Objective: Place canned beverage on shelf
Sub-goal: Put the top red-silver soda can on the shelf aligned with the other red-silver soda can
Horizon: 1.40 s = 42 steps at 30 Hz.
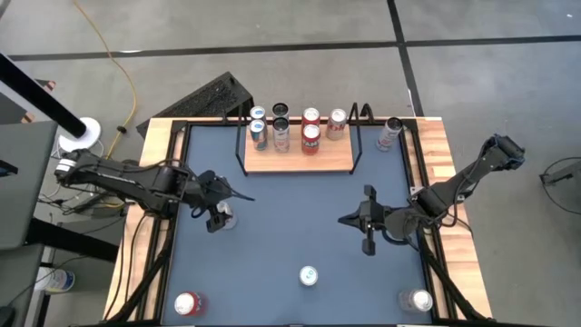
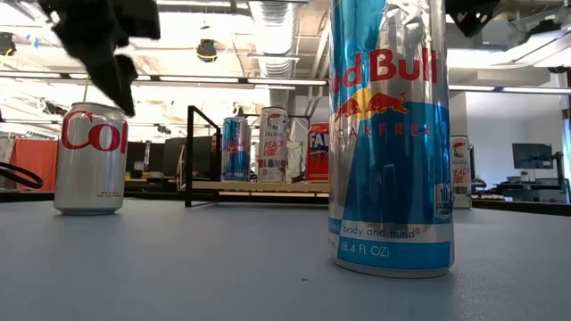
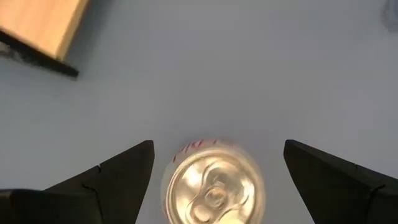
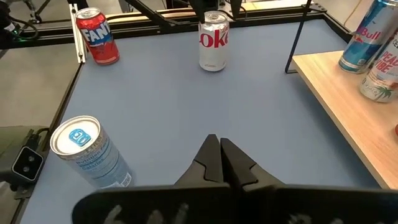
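Pincer (image 3: 214, 180) on the left hangs open astride the Coke can (image 3: 213, 186), ready to grip; right pincer (image 4: 219, 155) waits closed, empty.

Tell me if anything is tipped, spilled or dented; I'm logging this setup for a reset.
Nothing stands out. Every can in view stands upright, on the shelf and on the table, with no spill. The left gripper hangs open over the Diet Coke can; the right gripper waits shut.

Silver Diet Coke can (image 1: 224, 216) upright on blue tabletop, light-wood shelf (image 1: 300, 160) holding cans
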Motion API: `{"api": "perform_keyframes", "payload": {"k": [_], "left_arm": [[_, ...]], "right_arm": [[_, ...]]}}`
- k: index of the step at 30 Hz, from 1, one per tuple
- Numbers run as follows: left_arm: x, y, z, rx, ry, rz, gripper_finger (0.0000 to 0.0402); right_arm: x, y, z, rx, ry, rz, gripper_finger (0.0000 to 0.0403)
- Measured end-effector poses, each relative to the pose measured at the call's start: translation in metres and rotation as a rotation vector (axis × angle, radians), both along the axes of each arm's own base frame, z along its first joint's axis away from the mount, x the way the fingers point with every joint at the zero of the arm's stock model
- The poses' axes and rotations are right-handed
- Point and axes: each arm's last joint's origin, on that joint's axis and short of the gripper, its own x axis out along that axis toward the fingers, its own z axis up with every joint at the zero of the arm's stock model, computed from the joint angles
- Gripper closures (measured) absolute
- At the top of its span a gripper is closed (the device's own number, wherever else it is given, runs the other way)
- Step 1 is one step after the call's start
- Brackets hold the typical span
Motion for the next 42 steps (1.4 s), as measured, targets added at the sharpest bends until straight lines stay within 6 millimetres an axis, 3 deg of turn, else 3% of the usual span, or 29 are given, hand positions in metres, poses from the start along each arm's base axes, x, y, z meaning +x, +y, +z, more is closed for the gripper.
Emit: {"api": "perform_keyframes", "payload": {"k": [5,19,30,39,42], "left_arm": [[-0.001,0.001,0.007,0.019,0.005,0.003,0.0054],[-0.009,0.000,-0.034,-0.053,0.132,0.028,0.0054],[-0.009,0.000,-0.039,-0.043,0.116,0.045,0.0055],[-0.009,0.000,-0.039,-0.053,0.116,0.027,0.0114],[-0.008,0.000,-0.039,-0.054,0.115,0.026,0.0114]], "right_arm": [[0.001,-0.003,0.000,-0.001,0.003,-0.011,0.0403],[0.001,-0.002,0.000,-0.021,0.006,0.000,0.0403],[0.001,-0.002,0.000,-0.021,0.005,0.001,0.0403],[0.001,-0.002,0.000,-0.021,0.005,0.003,0.0403],[0.001,-0.002,0.000,-0.021,0.005,0.004,0.0403]]}}
